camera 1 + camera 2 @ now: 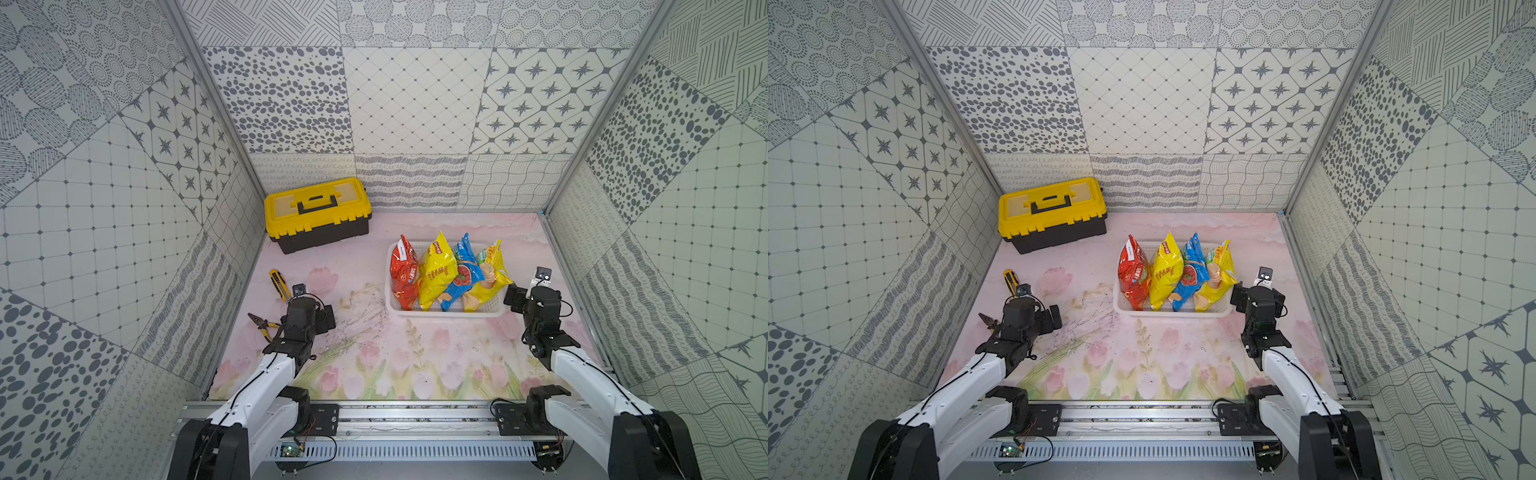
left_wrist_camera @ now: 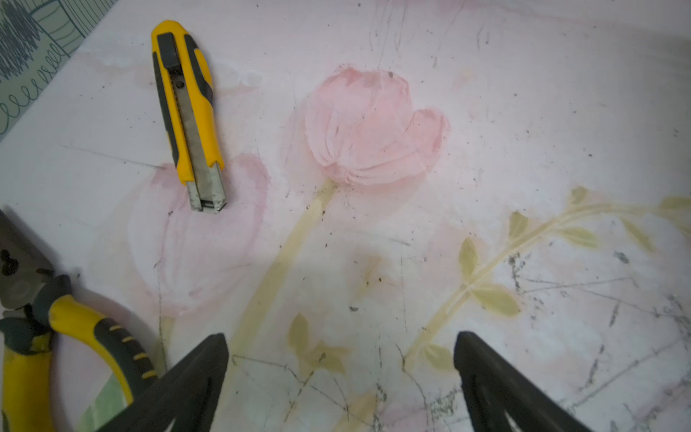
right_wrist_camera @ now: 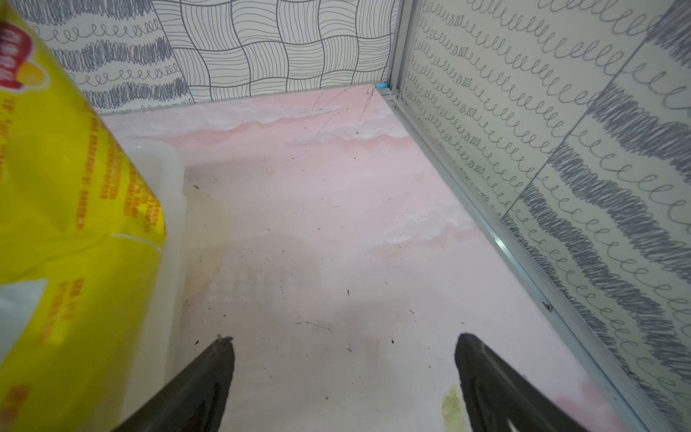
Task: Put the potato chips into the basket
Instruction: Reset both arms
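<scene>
The white basket [image 1: 451,312] [image 1: 1177,312] stands right of centre on the flowered table. Leaning upright inside it, side by side, are the potato chips: a red-orange bag [image 1: 404,272], a yellow bag [image 1: 436,274], a blue bag [image 1: 465,276] and a second yellow bag [image 1: 490,280]. My right gripper [image 3: 344,342] [image 1: 524,300] hovers open and empty just outside the basket's right end. Its wrist view shows the yellow bag [image 3: 67,224] and the basket's rim [image 3: 168,168] beside it. Far from the basket on the left, my left gripper [image 2: 342,340] [image 1: 312,312] is open over bare table.
A yellow-and-black toolbox [image 1: 318,214] sits shut at the back left. A yellow utility knife [image 2: 189,119] [image 1: 279,284] and yellow-handled pliers [image 2: 56,336] [image 1: 262,324] lie by the left gripper. Patterned walls enclose the table; the right wall's metal rail [image 3: 486,224] runs close to the right gripper.
</scene>
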### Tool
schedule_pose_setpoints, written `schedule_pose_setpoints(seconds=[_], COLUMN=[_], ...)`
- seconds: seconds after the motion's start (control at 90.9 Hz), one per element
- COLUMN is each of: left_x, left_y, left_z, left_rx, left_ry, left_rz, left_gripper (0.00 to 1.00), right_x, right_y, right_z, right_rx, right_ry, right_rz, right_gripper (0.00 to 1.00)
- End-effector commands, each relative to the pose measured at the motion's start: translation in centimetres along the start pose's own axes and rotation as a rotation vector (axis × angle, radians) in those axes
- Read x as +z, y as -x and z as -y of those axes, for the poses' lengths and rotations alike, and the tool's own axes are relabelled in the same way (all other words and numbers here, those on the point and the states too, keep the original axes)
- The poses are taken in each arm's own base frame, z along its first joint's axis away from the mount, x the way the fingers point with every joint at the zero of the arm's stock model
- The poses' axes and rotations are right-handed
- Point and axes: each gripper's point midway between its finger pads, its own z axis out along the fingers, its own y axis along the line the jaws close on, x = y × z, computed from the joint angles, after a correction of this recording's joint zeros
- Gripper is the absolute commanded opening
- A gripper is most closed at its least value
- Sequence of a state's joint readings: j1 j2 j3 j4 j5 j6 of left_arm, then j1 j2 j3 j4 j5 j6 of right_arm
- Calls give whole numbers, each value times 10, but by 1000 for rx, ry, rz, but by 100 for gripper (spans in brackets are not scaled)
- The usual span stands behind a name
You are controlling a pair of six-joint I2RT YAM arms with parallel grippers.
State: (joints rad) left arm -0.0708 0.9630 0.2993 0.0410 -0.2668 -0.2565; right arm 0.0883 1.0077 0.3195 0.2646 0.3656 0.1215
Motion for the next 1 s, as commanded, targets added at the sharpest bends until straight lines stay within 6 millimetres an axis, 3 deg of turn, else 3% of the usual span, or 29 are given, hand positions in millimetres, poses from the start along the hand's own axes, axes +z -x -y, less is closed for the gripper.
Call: schedule_pose_setpoints(seconds=[0.0, 0.154, 0.275, 0.539, 0.847, 0.991], left_x=[8, 31, 42, 54, 72, 73], left_y=[66, 79, 89, 84, 75, 72], left_z=[9, 12, 15, 22, 46, 48], left_rx=[-35, -68, -46, -25, 81, 88], left_ry=[-54, -68, -73, -110, -179, -174], left_rz=[283, 323, 355, 343, 304, 281], left_gripper=[100, 100, 100, 100, 100, 100], right_x=[10, 39, 58, 66, 69, 69], right_y=[44, 45, 30, 3, 6, 6], right_z=[-16, -28, -34, -36, -40, -40], right_rx=[54, 35, 18, 27, 13, 13], right_ry=[69, 101, 126, 147, 153, 153], right_rz=[185, 178, 103, 126, 118, 118], right_gripper=[97, 97, 97, 97, 97, 97])
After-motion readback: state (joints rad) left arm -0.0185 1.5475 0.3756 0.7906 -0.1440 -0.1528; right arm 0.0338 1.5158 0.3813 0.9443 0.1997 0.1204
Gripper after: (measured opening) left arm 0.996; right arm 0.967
